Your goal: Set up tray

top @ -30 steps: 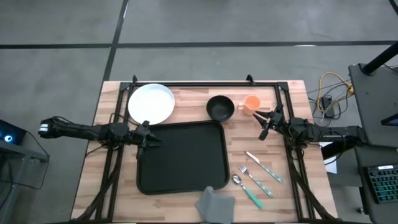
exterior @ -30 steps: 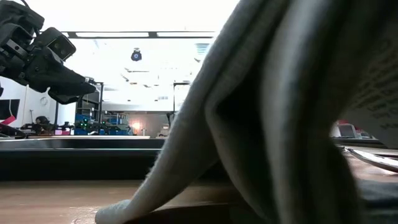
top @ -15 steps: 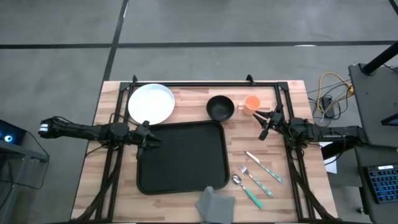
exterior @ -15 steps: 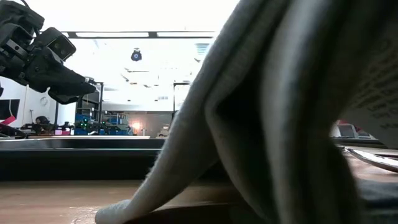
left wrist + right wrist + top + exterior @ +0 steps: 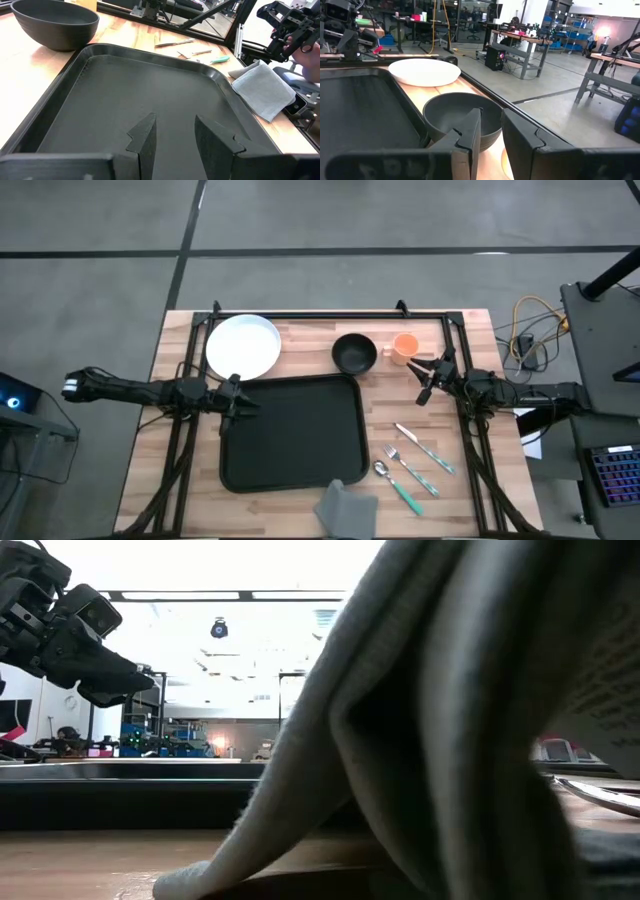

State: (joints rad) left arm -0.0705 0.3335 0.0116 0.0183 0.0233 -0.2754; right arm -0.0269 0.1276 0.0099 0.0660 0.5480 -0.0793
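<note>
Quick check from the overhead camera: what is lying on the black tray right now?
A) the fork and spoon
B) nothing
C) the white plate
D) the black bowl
B: the tray is bare; the white plate, black bowl and cutlery all sit on the table around it.

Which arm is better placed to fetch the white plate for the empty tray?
Probably the left: the left gripper hovers at the tray's left rim, just below the white plate, while the right gripper sits across the table near the orange cup.
</note>
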